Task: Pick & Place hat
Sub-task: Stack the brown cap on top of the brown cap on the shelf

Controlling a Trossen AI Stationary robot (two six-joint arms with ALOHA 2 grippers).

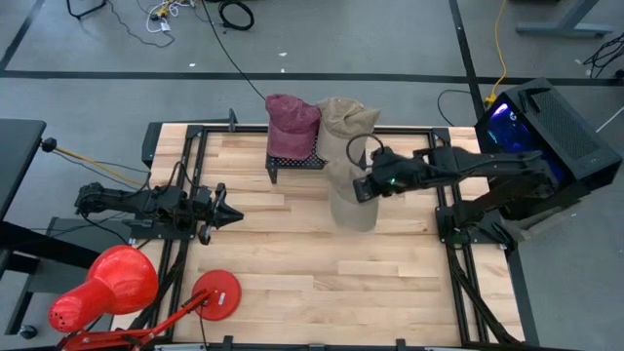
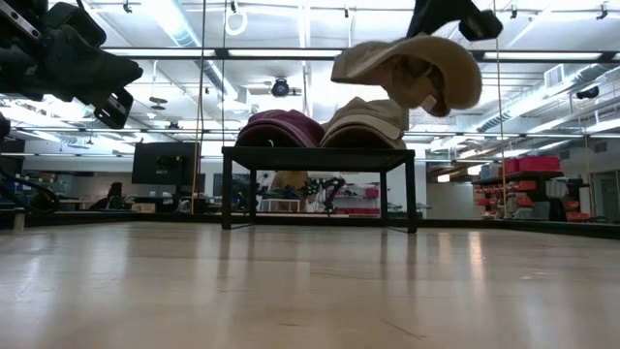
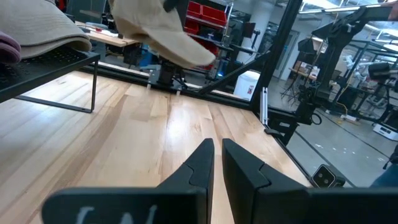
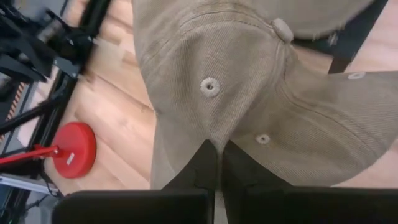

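Black mesh rack [image 1: 292, 161] at the table's far edge carries a maroon cap [image 1: 291, 124] and a tan cap [image 1: 353, 116]. Just off the rack's front right corner, right gripper [image 1: 364, 184] pinches a second tan cap's [image 1: 351, 200] crown fabric, fingers closed. Low view shows it lifted above rack height, which the high view cannot show. Left gripper [image 1: 231, 213], well left of the rack, idles with fingers nearly closed, empty.

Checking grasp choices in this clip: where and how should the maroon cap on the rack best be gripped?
Judging by its pose, pinch the maroon cap at the crown top, coming straight down: it sits dome-up on the black rack, with a tan cap close beside it, so side approaches look crowded.
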